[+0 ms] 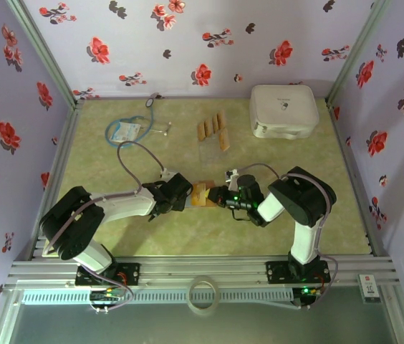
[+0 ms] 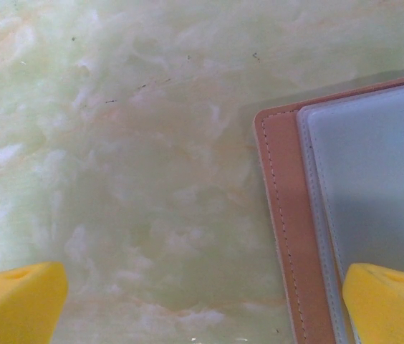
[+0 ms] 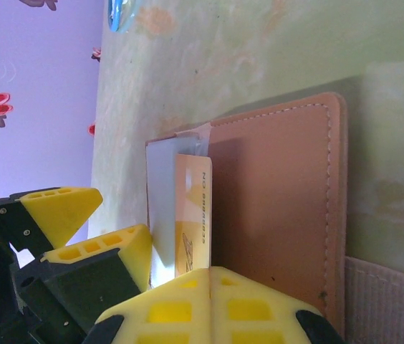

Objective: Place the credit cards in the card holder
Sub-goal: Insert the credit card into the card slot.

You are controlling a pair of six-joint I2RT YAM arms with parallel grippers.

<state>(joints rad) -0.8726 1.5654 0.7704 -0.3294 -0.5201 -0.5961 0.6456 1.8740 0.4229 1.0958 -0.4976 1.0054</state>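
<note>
The card holder (image 1: 200,193) lies open on the green mat between my two grippers, with brown leather (image 3: 273,208) outside and a grey pocket sheet (image 2: 374,172) inside. My right gripper (image 3: 213,276) is shut on a tan credit card (image 3: 193,208), which lies face up between the grey sheet and the leather flap. My left gripper (image 2: 202,308) is open wide at the holder's left edge, one yellow finger (image 2: 388,304) over the grey inside and the other over the mat. Several more credit cards (image 1: 213,130) lie together further back.
A white rounded case (image 1: 284,110) sits at the back right. A blue-tubed stethoscope (image 1: 127,130) lies at the back left. A tape roll (image 1: 203,294) rests on the frame in front of the arm bases. Floral walls close in three sides.
</note>
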